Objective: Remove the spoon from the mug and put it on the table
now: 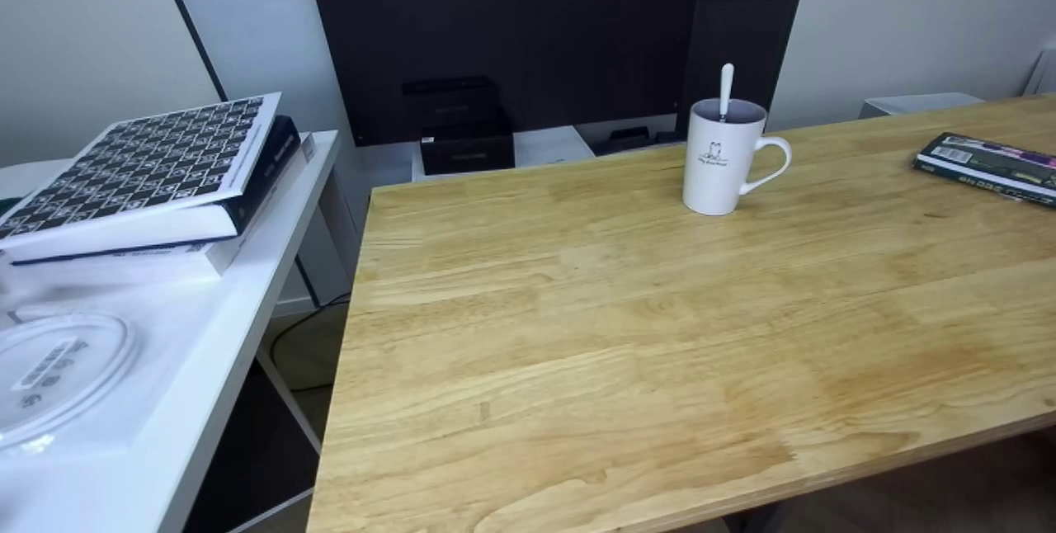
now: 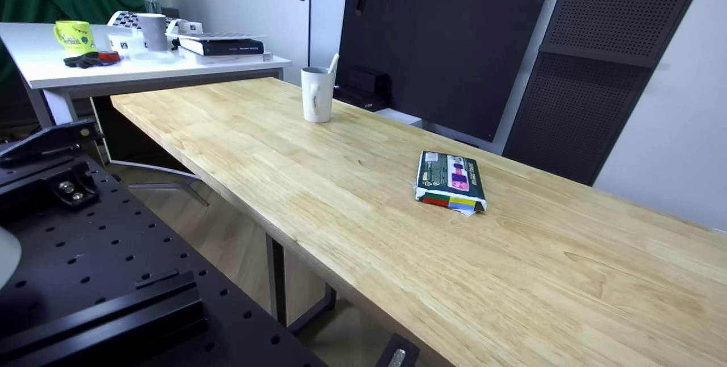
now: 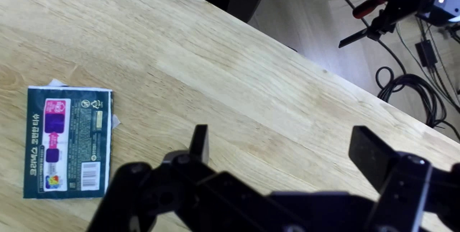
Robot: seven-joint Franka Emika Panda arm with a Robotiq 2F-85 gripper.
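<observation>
The white mug (image 1: 714, 174) stands upright near the far edge of the wooden table (image 1: 577, 335), and it also shows in an exterior view (image 2: 316, 100). The spoon (image 1: 726, 91) leans inside the mug with its pale handle sticking out above the rim; its lower part is hidden in the mug. The spoon handle also shows in an exterior view (image 2: 334, 63). My gripper (image 2: 330, 2) is open and empty, high above the table at the top of that view. In the wrist view my gripper (image 3: 279, 135) has its fingers wide apart over bare wood; mug and spoon are out of that view.
A dark green packet (image 2: 450, 181) lies on the table and also shows in the wrist view (image 3: 68, 142). A white side table (image 1: 173, 368) with stacked books (image 1: 157, 178) stands beside the wooden table. A black panel (image 1: 511, 30) stands behind it.
</observation>
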